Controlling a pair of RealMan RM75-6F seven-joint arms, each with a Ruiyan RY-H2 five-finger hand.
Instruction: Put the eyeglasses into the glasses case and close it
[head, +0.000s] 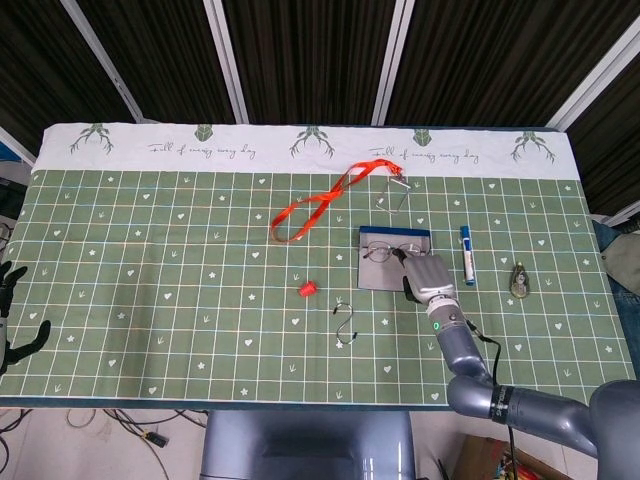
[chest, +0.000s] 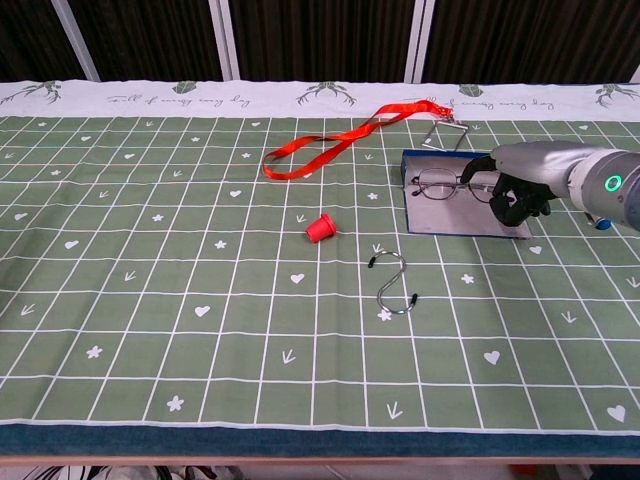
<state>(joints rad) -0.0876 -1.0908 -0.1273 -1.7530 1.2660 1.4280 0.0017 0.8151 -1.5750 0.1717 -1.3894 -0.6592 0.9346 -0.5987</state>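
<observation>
The glasses case (head: 378, 277) (chest: 452, 216) lies open and flat on the green mat, grey inside with a blue far edge. On its far half rest the eyeglasses (head: 381, 251) (chest: 438, 184), lenses up. My right hand (head: 428, 277) (chest: 520, 186) sits on the case's right side with its fingers curled in. One finger reaches onto the glasses' right lens and hides part of it. No grip on the frame shows. At the mat's far left edge my left hand (head: 10, 318) hangs with fingers apart and nothing in it, seen in the head view only.
A red lanyard (head: 315, 205) (chest: 340, 140) with a metal clip lies just beyond the case. A small red cap (head: 308, 289) (chest: 320, 229) and a metal S-hook (head: 347, 322) (chest: 395, 283) lie left of it. A blue pen (head: 466, 254) and a small dark object (head: 520, 282) lie right of it.
</observation>
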